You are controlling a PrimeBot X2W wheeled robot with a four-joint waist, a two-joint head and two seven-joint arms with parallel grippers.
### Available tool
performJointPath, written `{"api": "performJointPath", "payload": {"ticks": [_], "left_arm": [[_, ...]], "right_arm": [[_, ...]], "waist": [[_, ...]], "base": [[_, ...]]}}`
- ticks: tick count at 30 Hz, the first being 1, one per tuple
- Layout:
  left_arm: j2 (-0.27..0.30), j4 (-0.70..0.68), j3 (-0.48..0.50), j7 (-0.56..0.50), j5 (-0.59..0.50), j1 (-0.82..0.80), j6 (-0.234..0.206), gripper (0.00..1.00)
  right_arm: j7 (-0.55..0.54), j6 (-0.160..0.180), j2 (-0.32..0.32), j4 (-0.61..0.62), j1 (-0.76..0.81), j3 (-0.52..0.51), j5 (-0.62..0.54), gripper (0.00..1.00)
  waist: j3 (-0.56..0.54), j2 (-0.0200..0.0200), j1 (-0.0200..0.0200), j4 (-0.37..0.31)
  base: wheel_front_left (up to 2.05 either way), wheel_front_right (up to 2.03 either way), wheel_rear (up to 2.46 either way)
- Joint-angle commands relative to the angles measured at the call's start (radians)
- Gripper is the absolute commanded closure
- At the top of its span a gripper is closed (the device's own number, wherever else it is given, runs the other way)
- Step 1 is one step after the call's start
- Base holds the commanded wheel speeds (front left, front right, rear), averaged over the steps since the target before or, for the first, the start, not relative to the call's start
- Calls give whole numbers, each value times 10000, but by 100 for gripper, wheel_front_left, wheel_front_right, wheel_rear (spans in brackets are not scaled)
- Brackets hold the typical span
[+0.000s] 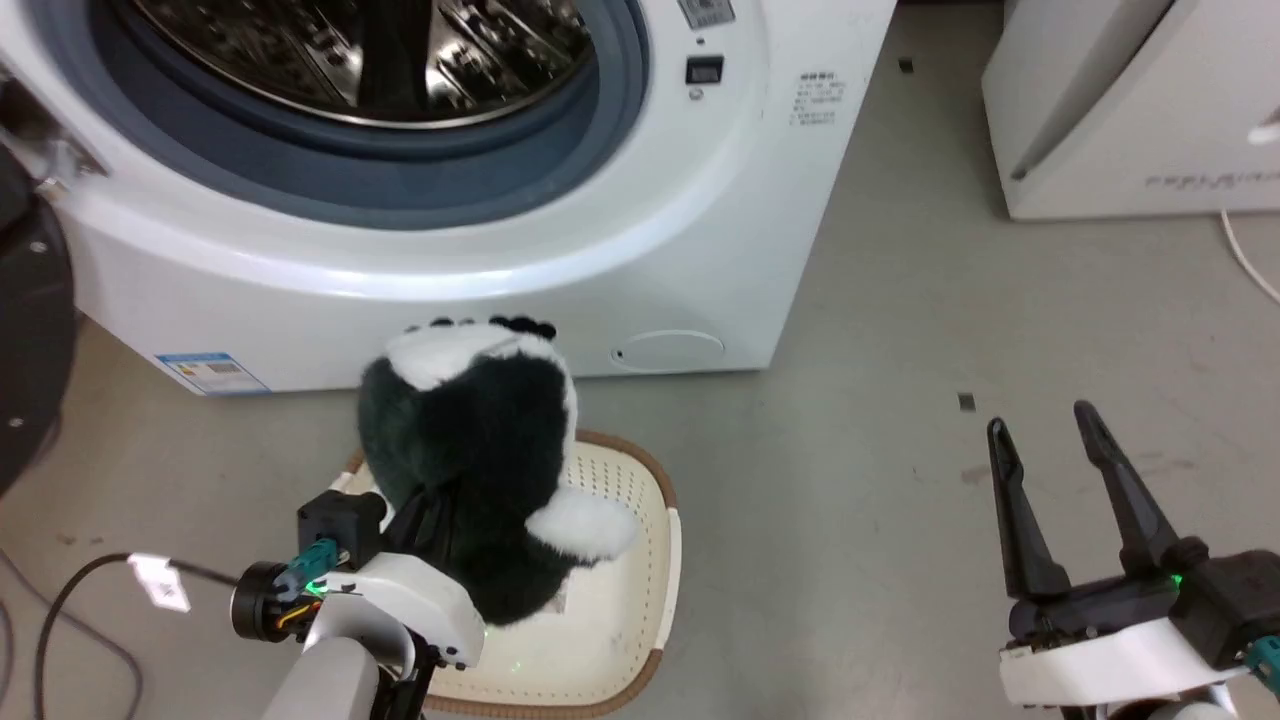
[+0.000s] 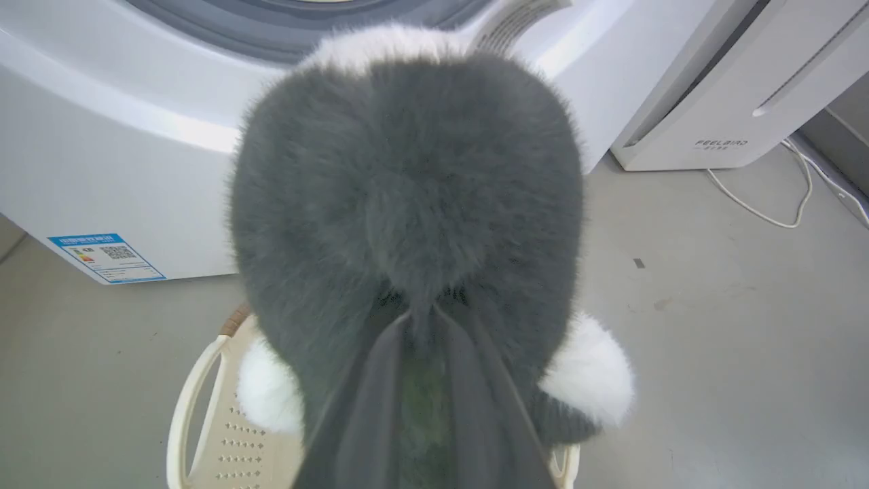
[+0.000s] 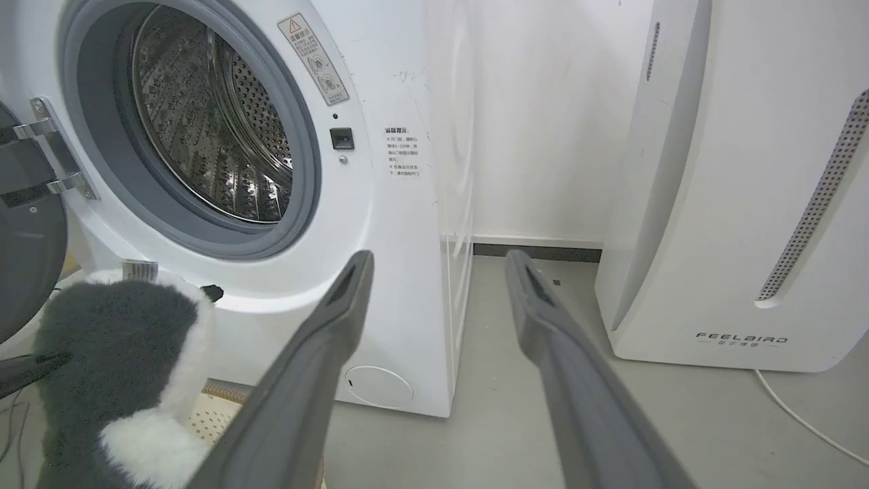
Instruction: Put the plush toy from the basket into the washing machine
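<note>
1. Head view: the plush toy (image 1: 470, 460) is held by the left claw (image 2: 422, 319). Its black back faces the camera, w/ white patches at the top and lower right.
2. The left claw's fingers (image 2: 377, 407) are narrow and pressed into the fur from below. The tips are buried, so I cannot see them.
3. The toy hangs over the basket (image 1: 650, 580), approx. above its far half. I cannot tell if it touches the basket.
4. The basket stands on the floor (image 1: 900, 330), just in front of the washing machine (image 1: 720, 230).
5. Right wrist view: the toy's top is near the lower edge of the porthole (image 3: 309, 204), outside the drum (image 3: 204, 136).
6. The door (image 1: 30, 320) is open at the machine's left side. The blue label (image 1: 212, 372) is low on the front, left of the toy.
7. The right claw (image 1: 1040, 418) is wide and holds nothing. It is above the floor on the right side, well apart from the basket.
8. The white FEELBIRD appliance (image 3: 733, 204) stands right of the machine, w/ a white cable (image 1: 1245, 255) on the floor beside it.
</note>
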State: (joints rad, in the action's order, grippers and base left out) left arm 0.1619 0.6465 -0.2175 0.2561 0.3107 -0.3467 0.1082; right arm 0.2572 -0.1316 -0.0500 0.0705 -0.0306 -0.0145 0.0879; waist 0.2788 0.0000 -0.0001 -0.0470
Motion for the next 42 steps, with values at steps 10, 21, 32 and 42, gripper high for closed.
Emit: {"api": "performJointPath", "payload": {"ticks": [10,21,32,42], "left_arm": [[-400,-3193,1297,56,-427,1121,38,100],[426,-4773,2234,-44,-393,-795,170,100],[2481,-4595,2678,-1731,-115,-4954,200,100],[4044,-2384,1670,-3071,-753,-9603,218,100]], "right_arm": [[46,9,-2,25,378,97,23,0],[46,9,-2,406,-137,157,208,0],[46,9,-2,661,-1009,225,765,0],[46,9,-2,778,-1630,544,1355,0]], "waist": [[-594,0,1,-22],[985,0,1,-889],[3443,0,1,-1928],[5157,0,1,-2596]], "base": [[0,0,0],[0,0,0],[0,0,0],[0,0,0]]}}
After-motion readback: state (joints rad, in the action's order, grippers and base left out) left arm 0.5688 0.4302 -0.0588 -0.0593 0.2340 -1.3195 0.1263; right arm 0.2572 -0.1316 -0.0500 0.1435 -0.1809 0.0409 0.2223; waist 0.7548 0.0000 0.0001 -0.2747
